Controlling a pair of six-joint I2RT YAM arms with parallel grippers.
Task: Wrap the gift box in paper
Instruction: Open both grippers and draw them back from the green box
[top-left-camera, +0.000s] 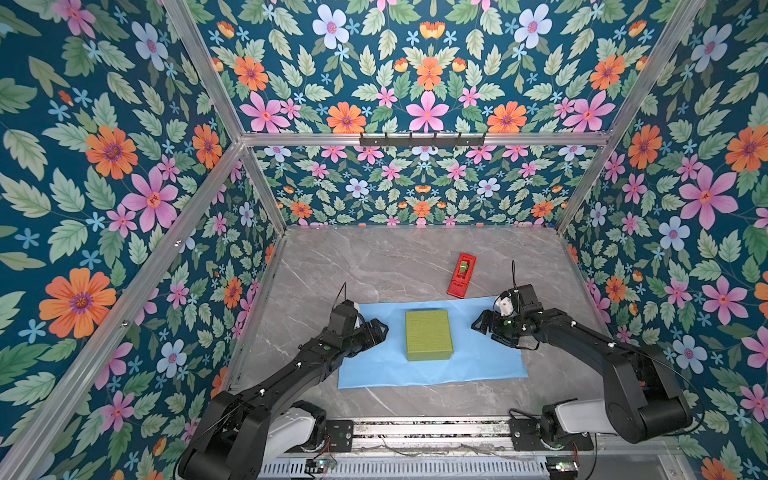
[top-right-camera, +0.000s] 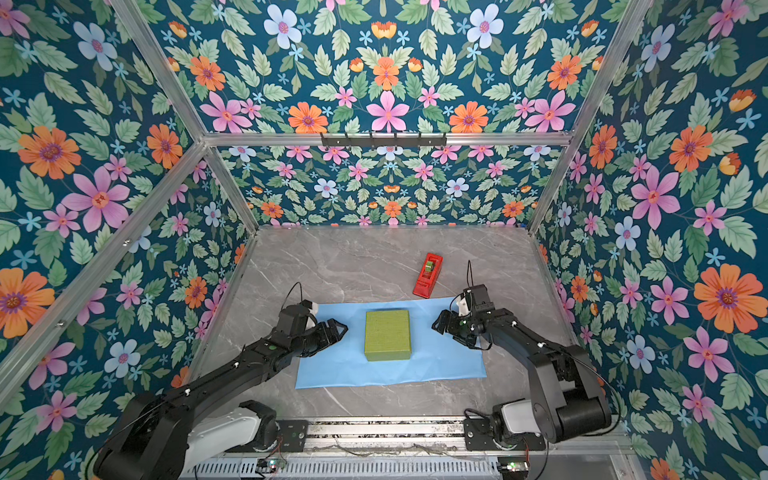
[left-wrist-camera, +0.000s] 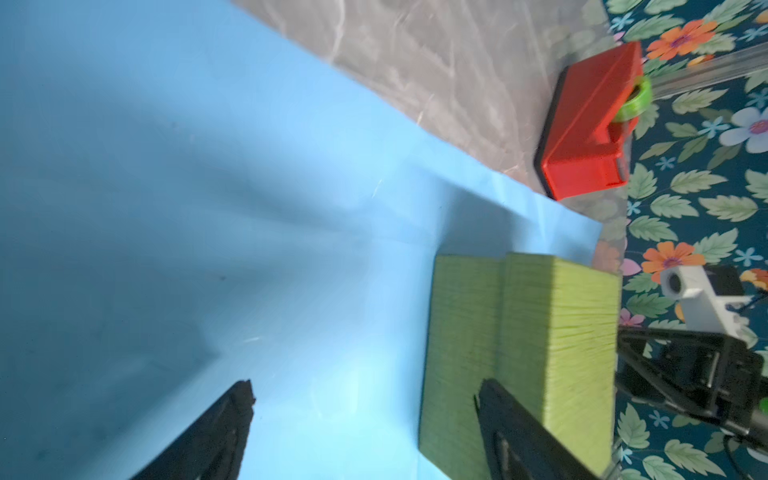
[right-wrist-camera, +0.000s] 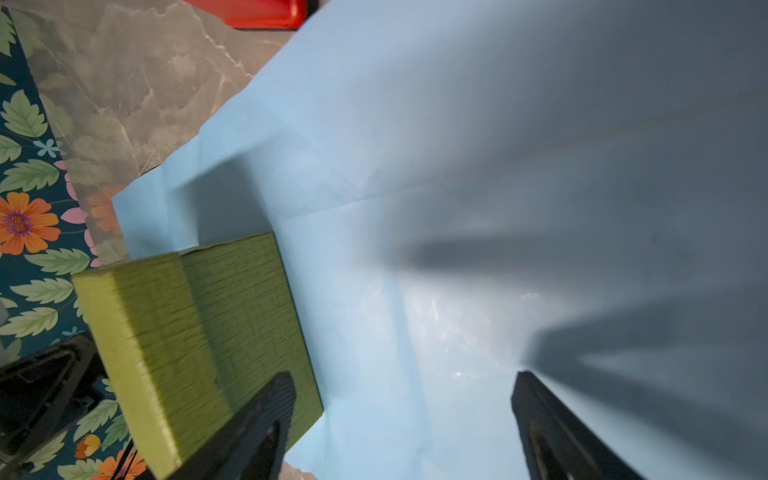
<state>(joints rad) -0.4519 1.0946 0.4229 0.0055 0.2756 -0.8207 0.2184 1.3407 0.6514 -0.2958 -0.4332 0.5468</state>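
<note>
Left claw (top-left-camera: 379, 334), right claw (top-left-camera: 482, 329) gape empty flanking my box (top-left-camera: 428, 334) | paper (top-left-camera: 374, 368) looks thin, floppy | I'd pinch its side edges.

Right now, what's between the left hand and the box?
Nothing but a bare strip of the blue paper separates the left hand from the box, as both top views show.
</note>
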